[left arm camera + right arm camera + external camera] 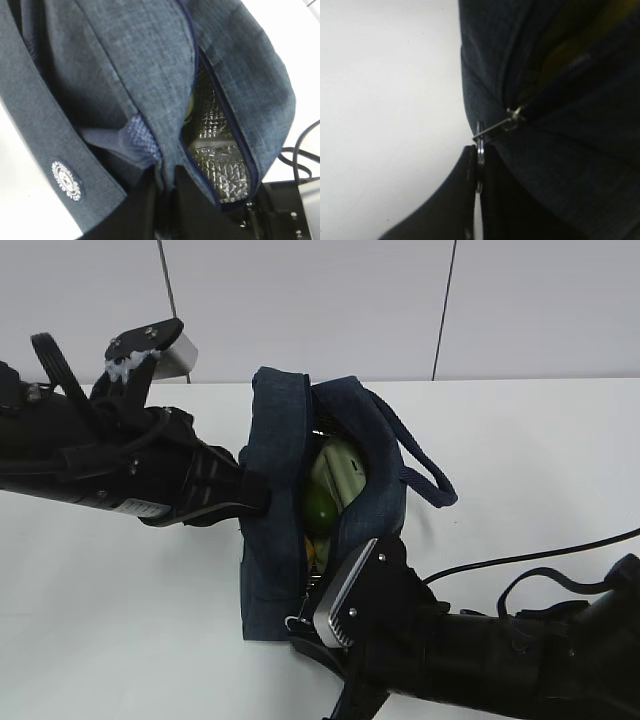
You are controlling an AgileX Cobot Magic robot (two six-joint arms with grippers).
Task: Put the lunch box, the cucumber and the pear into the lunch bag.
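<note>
Navy fabric lunch bag (285, 505) stands unzipped, with the pale green-lidded lunch box (338, 472) inside. The left gripper (165, 200) pinches its cloth; the right gripper (479, 175) is closed on the metal ring zipper pull (480, 150).

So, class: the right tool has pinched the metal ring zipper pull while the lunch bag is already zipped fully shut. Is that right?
Not quite. The right tool has pinched the zipper pull, but the lunch bag is not zipped shut: the exterior view shows it gaping open, with the lunch box and the cucumber visible inside.
</note>
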